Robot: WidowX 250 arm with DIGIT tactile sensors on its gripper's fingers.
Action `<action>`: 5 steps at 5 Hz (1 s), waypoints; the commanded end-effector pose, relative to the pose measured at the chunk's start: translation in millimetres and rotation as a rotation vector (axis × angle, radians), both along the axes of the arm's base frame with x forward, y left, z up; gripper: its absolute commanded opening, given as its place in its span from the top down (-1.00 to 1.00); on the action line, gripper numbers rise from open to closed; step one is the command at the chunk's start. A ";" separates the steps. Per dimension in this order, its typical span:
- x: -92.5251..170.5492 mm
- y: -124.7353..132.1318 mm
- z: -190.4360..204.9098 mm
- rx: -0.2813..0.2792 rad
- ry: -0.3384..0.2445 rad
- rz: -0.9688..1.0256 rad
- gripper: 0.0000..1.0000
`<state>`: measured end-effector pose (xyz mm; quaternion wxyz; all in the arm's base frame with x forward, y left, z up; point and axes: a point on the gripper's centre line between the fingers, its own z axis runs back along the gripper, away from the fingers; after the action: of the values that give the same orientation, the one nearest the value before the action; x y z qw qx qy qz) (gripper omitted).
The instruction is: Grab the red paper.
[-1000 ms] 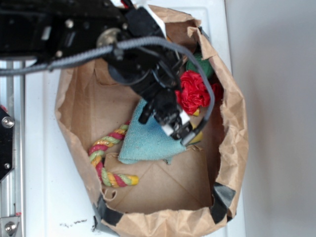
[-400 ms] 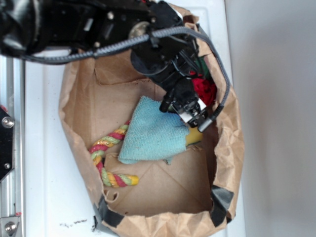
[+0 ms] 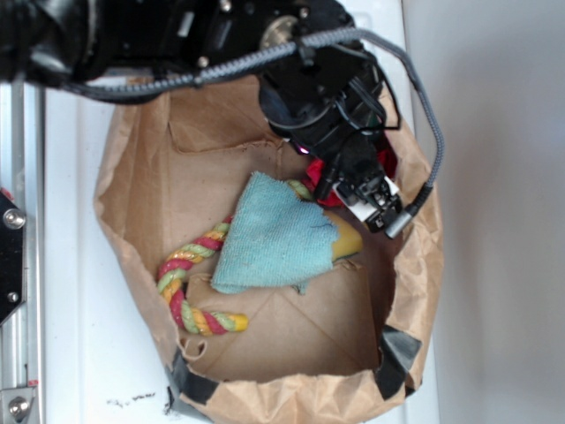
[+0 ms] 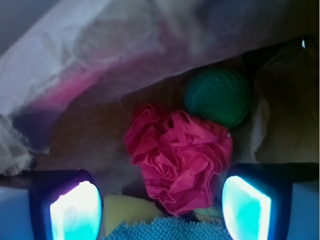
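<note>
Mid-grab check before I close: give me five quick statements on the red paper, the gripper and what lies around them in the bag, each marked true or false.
1. The gripper is open, its fingers on either side of the red paper. True.
2. The gripper is already shut on the red paper. False: the fingers stand apart and the wad sits between and beyond them, not clamped.
3. A green ball lies just past the red paper. True.
4. The teal cloth covers the red paper. False: the cloth lies beside it, toward the middle of the paper bag.
5. The twisted rope lies outside the bag. False: it rests on the bag's floor, partly under the cloth.
</note>
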<state>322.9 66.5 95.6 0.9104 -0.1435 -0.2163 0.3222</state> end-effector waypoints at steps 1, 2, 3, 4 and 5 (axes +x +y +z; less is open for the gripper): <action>10.9 5.5 10.4 0.036 -0.045 0.006 -1.00; 16.2 2.2 1.9 0.052 -0.041 -0.005 -1.00; 21.4 -0.4 -19.5 0.108 -0.011 -0.020 -1.00; 21.1 -5.3 -36.4 0.130 0.024 -0.053 -1.00; 15.1 -9.1 -38.8 0.117 0.043 -0.069 -1.00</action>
<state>334.0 56.4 44.4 0.9330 -0.0908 -0.1918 0.2906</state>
